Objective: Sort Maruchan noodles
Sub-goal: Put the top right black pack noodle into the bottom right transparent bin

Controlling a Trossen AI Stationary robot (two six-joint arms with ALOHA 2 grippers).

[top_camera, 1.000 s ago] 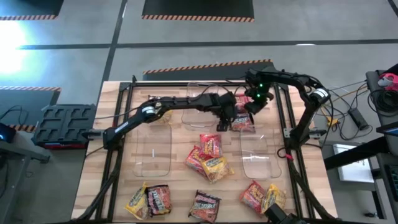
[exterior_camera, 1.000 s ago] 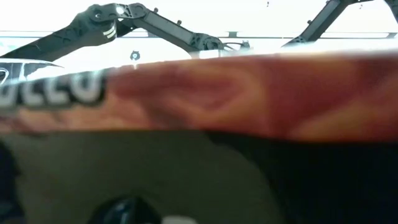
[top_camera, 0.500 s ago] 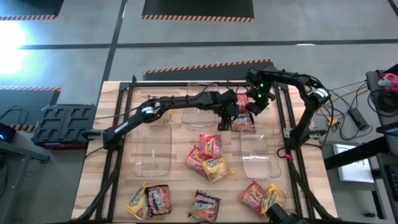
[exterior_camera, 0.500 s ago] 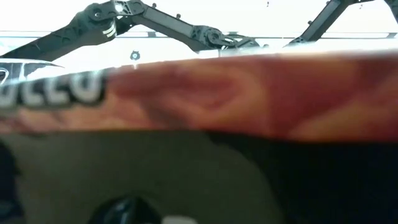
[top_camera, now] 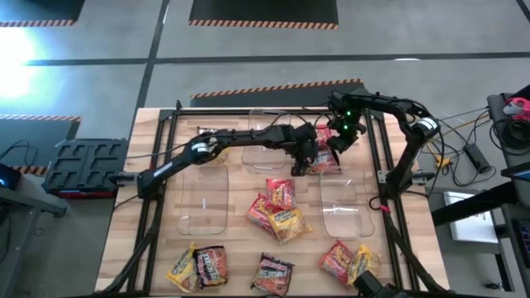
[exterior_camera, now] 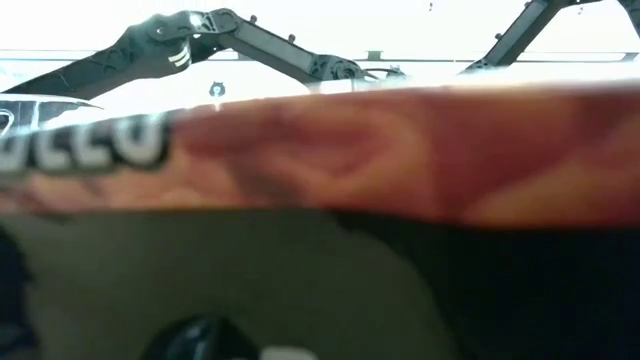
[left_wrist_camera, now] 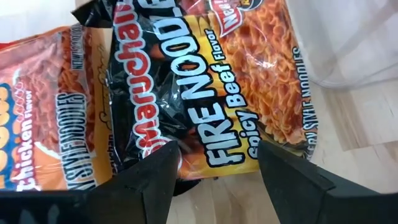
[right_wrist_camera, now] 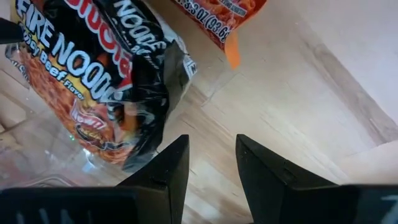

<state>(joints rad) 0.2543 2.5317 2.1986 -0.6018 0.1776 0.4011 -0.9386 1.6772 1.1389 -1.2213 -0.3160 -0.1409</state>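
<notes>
- The pale wooden table (top_camera: 240, 248) carries both dark arms, several clear rectangular plastic bins (top_camera: 205, 201) and a scatter of flat crinkly ramen packets.
- The left arm reaches across the far side of the table; its left gripper (left_wrist_camera: 214, 163) hangs with fingers spread over the edge of the black crinkly Fire Noodle Spicy Beef packet (left_wrist_camera: 205, 93), not closed on it.
- The right arm bends in from the far right corner, and the right gripper (right_wrist_camera: 211, 163) has its fingers parted over bare wood, just beside that same black packet (right_wrist_camera: 106, 93).
- An orange chicken-flavour packet (left_wrist_camera: 43, 118) lies against the black one, partly tucked under it.
- Red and yellow packets (top_camera: 277, 207) cluster mid-table between the bins; more packets (top_camera: 199, 266) lie along the near edge, in red, yellow and dark wrappers.
- In the low view a blurred orange-red wrapper (exterior_camera: 400, 150) fills most of the picture, with only the arms' upper links visible above it.
</notes>
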